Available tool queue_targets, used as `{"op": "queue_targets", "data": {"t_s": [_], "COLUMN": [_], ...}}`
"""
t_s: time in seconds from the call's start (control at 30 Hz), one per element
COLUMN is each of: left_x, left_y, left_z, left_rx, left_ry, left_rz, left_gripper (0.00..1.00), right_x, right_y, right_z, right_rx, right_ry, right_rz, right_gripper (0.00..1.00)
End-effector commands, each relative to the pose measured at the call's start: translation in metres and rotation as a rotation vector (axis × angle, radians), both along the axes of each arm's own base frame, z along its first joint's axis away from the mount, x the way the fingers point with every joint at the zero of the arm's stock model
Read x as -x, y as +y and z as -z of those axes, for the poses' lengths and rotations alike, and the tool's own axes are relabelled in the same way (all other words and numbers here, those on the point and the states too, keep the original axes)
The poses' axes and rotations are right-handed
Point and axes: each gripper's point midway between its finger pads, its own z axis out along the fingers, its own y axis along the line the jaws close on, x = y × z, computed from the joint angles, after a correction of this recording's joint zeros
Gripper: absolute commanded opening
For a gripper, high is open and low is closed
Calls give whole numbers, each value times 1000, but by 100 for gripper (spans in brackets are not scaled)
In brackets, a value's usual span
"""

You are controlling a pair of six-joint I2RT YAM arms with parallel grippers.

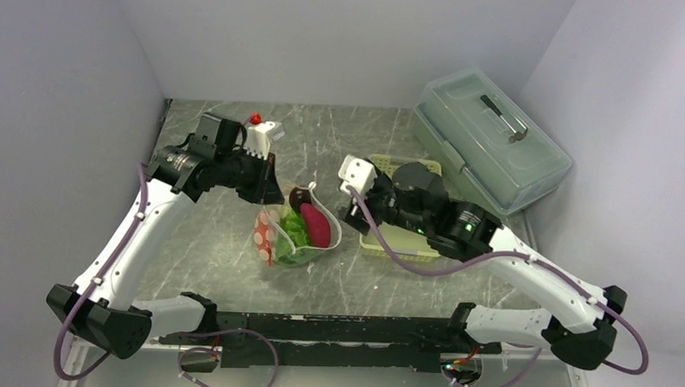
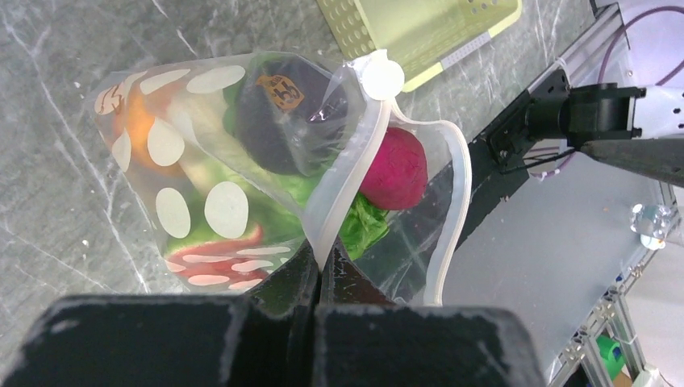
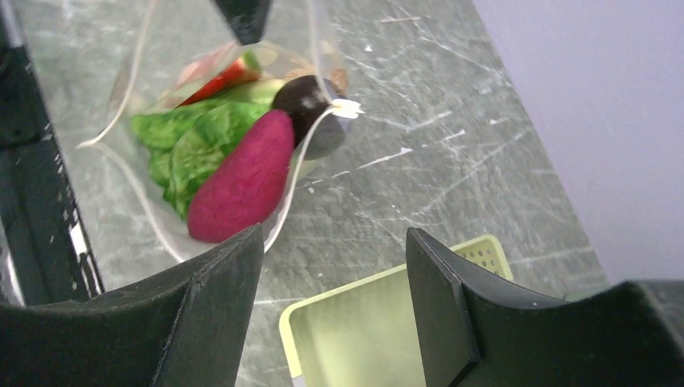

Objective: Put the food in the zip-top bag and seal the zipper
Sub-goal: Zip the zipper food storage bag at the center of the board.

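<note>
Pinching the thin whitish zipper strip [image 2: 355, 173] of the clear soft plastic zip-top bag [image 2: 185, 153] printed with red-and-white spots, the left tool [image 2: 319, 262] has its two black fingers pressed fully together on that edge. The pouch spreads open just ahead of its tips. Inside, right beyond them, sit leafy green lettuce [image 3: 189, 141], a long magenta piece [image 3: 242, 181] and a dark maroon ball [image 3: 302, 97]. The right tool [image 3: 335, 242] has its jaws wide apart, gripping nothing. The bag's mouth is ahead of it, held up by the left tool above the grey marbled table [image 3: 452, 121], and a pale green slotted basket [image 3: 363, 322] sits just beneath its fingers.
</note>
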Motion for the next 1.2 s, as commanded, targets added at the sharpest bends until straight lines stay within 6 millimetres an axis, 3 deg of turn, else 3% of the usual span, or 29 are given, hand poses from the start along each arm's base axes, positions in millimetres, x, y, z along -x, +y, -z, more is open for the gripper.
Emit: {"op": "queue_targets", "data": {"t_s": [0.0, 0.17, 0.27, 0.6, 0.83, 1.17], "left_x": [10, 24, 34, 79, 104, 116], "left_y": [-13, -21, -26, -45, -54, -59], "left_z": [-25, -29, -29, -28, -27, -22], "left_rx": [58, 82, 80, 71, 78, 61], "left_ry": [-61, -63, -62, -97, -107, -100], "left_rz": [102, 170, 207, 388, 491, 541], "left_gripper": [0, 0, 0, 0, 0, 0], "right_x": [28, 39, 39, 58, 75, 98], "right_y": [3, -7, -11, -17, -11, 7], "right_z": [-11, 0, -4, 4, 8, 18], "right_rx": [-7, 76, 109, 208, 205, 189], "right_ry": [-121, -217, -268, -301, -321, -242], "right_rz": [-222, -332, -349, -514, -641, -783], "right_gripper": [68, 69, 69, 68, 63, 58]}}
